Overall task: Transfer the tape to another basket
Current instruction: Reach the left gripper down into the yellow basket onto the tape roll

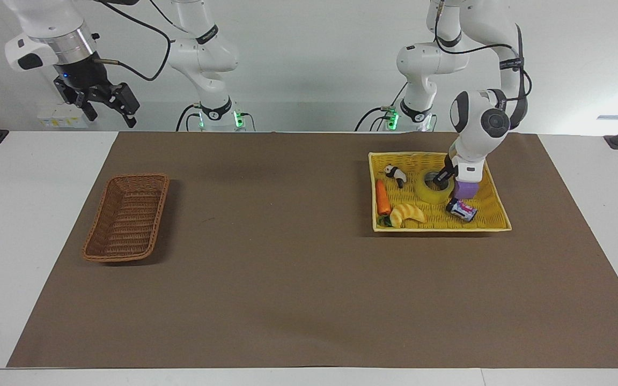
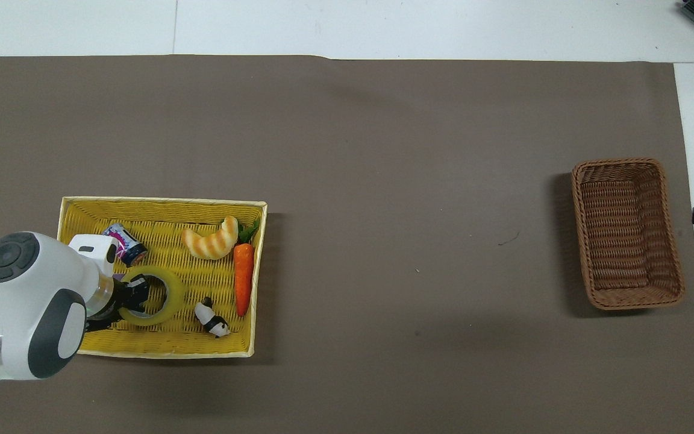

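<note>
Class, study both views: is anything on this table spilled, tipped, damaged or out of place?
Nothing stands out. The tape, panda, carrot, croissant, can and purple block all lie inside the yellow tray. The brown basket sits upright. The left gripper is at the tape.

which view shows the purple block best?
Facing view: the purple block shows beside the tape in the yellow tray, just under the left tool. Overhead, the left arm covers it almost entirely.
</note>
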Motion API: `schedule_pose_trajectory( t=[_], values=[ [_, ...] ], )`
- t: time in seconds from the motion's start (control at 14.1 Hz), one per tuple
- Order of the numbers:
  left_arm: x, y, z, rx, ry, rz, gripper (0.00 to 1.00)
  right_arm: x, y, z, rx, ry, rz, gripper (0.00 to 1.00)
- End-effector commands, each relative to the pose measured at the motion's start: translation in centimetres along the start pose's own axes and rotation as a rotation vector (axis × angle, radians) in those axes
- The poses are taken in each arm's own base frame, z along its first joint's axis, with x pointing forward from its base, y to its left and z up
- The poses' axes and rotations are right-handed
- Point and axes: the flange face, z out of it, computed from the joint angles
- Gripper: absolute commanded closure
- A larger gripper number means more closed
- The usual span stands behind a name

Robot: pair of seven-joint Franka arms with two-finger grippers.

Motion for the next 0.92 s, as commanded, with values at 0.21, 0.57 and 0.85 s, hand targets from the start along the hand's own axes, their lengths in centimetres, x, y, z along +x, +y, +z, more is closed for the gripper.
schedule_pose_trajectory(
  t=[0.21, 0.57, 0.85],
  values=[
    [2.0, 1.9, -4.3, 0.039, -0.043, 0.009, 1.0, -0.8, 0.5, -0.1, 0.027, -0.013, -0.014, 0.0],
    [3.3, 3.2, -10.7, -0.014, 0.024, 0.115, 1.0, -0.8, 0.4, -0.1, 0.027, -0.013, -0.016, 0.0],
    [4.3, 4.1, -18.2, -0.036, 0.066, 0.295, 1.0, -0.8, 0.4, -0.1, 0.027, -0.013, -0.016, 0.0]
  ],
)
